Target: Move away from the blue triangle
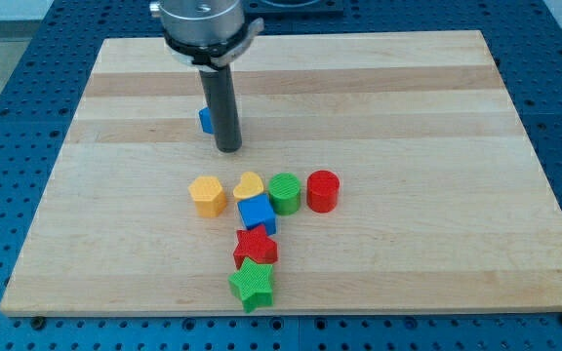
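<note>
The blue triangle (205, 120) lies on the wooden board (408, 117), mostly hidden behind my rod; only its left edge shows. My tip (228, 148) rests on the board just to the right of and slightly below the blue triangle, very close to it; I cannot tell whether they touch.
A cluster sits below the tip: a yellow hexagon (208, 195), a yellow heart (250, 185), a green cylinder (284, 192), a red cylinder (323, 190), a blue cube (257, 213), a red star (255, 248) and a green star (252, 284).
</note>
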You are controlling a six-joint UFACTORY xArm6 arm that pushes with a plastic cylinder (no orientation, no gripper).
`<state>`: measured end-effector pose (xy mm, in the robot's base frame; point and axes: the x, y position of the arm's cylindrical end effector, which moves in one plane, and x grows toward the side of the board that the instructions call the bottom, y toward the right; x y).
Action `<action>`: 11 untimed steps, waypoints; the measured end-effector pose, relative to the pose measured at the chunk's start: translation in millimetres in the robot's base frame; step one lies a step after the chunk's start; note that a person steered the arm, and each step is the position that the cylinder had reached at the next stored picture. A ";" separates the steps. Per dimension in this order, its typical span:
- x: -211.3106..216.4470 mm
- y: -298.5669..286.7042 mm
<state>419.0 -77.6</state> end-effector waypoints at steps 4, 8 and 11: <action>1.5 39.1; 0.5 86.5; 0.5 151.1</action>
